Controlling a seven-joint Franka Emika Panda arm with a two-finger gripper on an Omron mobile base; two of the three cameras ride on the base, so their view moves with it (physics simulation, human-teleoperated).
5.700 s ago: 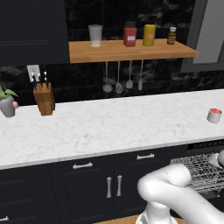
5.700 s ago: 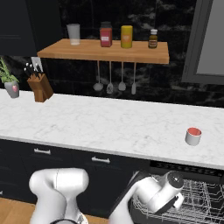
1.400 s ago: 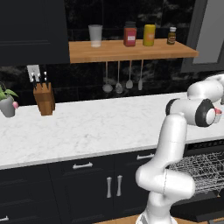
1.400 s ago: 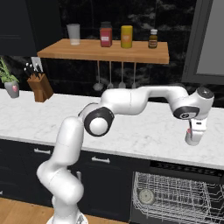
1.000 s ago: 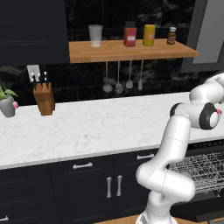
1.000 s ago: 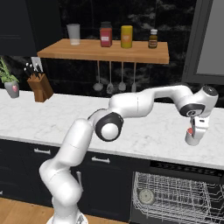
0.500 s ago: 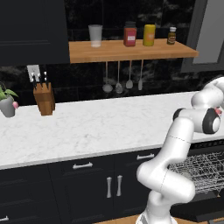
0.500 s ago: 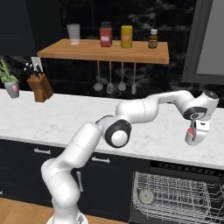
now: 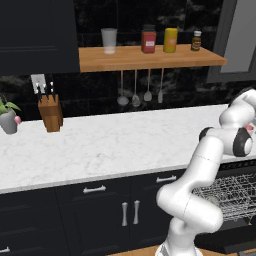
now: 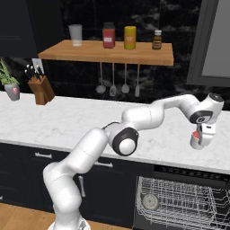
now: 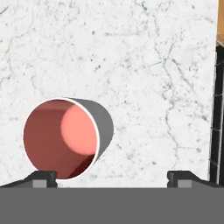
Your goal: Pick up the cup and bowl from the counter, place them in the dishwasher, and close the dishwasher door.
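The cup [image 11: 65, 138] is white outside and red inside, and it stands on the marble counter [image 11: 144, 65]. I look straight down into it. My gripper [image 11: 113, 177] hangs open just above it, and the cup lies nearer the left fingertip [image 11: 43, 176] than the right one. In the right base view the gripper [image 10: 203, 133] hovers over the cup [image 10: 196, 142] at the counter's [image 10: 58, 121] right end. In the left base view my forearm covers most of the cup [image 9: 249, 129]. Below the counter the dishwasher [image 10: 184, 202] is open with its wire rack [image 9: 230, 195] pulled out. A round pale bowl [image 10: 150, 202] lies in the rack.
A knife block [image 9: 50, 112] and a potted plant [image 9: 8, 119] stand at the counter's far left. A wooden shelf [image 9: 150, 57] above holds a tumbler, jars and a bottle, with utensils hanging under it. The open dishwasher door [image 9: 225, 245] juts out low on the right.
My arm has swung further to the right and the hand has settled a little lower over the cup. The jaws have stayed open and the cup has not moved.
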